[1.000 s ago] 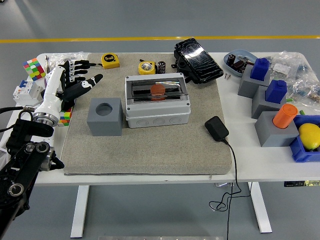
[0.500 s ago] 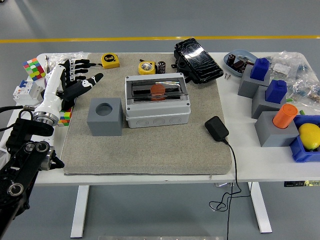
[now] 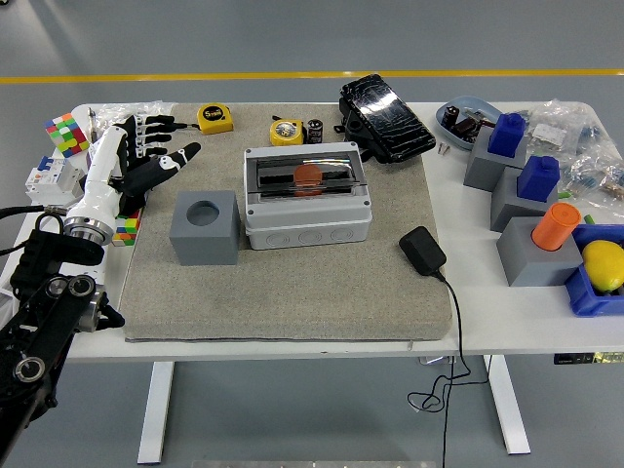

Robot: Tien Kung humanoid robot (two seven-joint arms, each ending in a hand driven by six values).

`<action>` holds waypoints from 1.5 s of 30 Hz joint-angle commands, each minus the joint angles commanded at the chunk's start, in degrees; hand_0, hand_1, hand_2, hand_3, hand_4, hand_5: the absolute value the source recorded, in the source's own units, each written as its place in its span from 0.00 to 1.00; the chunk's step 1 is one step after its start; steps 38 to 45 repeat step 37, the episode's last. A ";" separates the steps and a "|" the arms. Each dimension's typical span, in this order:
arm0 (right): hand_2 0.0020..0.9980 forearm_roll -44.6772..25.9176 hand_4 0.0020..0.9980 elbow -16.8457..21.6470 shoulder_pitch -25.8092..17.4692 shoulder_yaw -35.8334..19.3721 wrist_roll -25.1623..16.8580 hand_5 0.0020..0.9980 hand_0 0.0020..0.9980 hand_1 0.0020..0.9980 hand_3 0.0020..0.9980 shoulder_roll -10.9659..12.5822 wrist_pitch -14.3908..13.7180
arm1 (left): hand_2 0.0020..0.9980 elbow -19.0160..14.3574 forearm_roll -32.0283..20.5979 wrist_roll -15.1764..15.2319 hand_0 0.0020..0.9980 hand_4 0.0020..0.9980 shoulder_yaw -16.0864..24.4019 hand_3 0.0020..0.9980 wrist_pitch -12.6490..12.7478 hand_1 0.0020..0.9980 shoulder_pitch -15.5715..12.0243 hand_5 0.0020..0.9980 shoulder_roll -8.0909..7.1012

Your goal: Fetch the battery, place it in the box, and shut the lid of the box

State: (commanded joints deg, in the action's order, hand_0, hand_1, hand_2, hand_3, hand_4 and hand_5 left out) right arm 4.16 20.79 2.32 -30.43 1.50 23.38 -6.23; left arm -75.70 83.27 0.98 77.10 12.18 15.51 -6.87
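Apparently the task is close to finished, as I judge it from my remote seat. On the white bench (image 3: pixel 507 322), the grey plastic junction box with a clear hinged lid (image 3: pixel 307 194) sits on a grey felt mat (image 3: pixel 292 283), lid lying flat and seemingly shut. Through the lid I see an orange round thing (image 3: pixel 307 175), possibly the battery, though glare makes that uncertain. Left of the box, past a grey block with a round hole (image 3: pixel 205 226), my left hand (image 3: pixel 146 161) hovers with fingers spread wide, holding nothing. A small black cylinder (image 3: pixel 315 131) stands just behind the box; whether it is another battery I cannot tell. My right arm is out of view.
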 joint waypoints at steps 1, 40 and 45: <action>0.59 -0.01 0.92 0.00 -0.03 0.05 0.01 0.48 0.55 0.60 0.54 -0.02 0.02 | 0.68 0.09 0.04 0.00 0.59 0.97 0.01 0.66 0.00 0.69 -0.04 0.32 0.01; 0.59 -0.22 0.92 0.04 0.31 1.74 0.12 0.48 0.55 0.60 0.54 0.71 -0.07 | 0.68 1.30 -0.02 -0.02 0.60 0.96 -2.13 0.65 -0.23 0.69 1.10 0.31 -1.03; 0.59 -0.22 0.92 0.04 0.31 1.74 0.12 0.48 0.55 0.60 0.54 0.71 -0.07 | 0.68 1.30 -0.02 -0.02 0.60 0.96 -2.13 0.65 -0.23 0.69 1.10 0.31 -1.03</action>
